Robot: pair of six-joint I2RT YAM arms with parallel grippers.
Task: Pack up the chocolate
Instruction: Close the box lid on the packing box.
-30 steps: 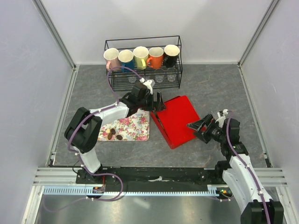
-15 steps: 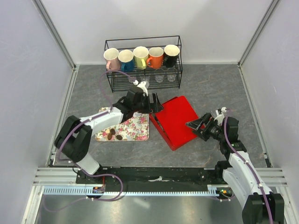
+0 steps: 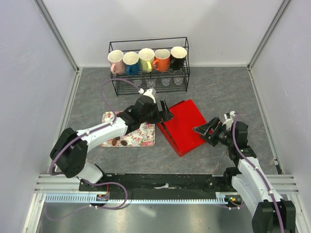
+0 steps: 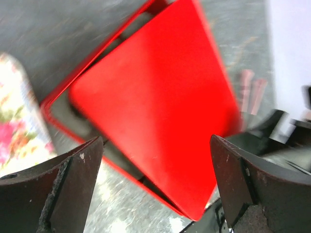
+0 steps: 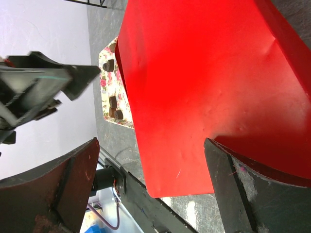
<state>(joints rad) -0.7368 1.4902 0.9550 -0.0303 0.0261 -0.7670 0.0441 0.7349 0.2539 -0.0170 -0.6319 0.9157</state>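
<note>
A few dark chocolate pieces (image 3: 117,141) lie at the near end of a flowered tray (image 3: 142,132); they also show in the right wrist view (image 5: 115,114). Right of the tray sits a red box (image 3: 184,124), its lid (image 4: 155,92) lying askew over the base, with a dark gap (image 4: 65,114) along the left side. My left gripper (image 3: 164,112) hangs open above the box's left edge, nothing between its fingers (image 4: 73,179). My right gripper (image 3: 206,131) stands open at the box's right edge, the lid's corner (image 5: 194,160) between its empty jaws.
A black wire rack (image 3: 149,65) with several coloured mugs stands at the back, small glasses on its lower shelf. Grey walls close in the left, right and back. The black base rail (image 3: 160,184) runs along the near edge.
My left arm has raised its open gripper a little, still at the box's left edge. The right gripper has barely moved.
</note>
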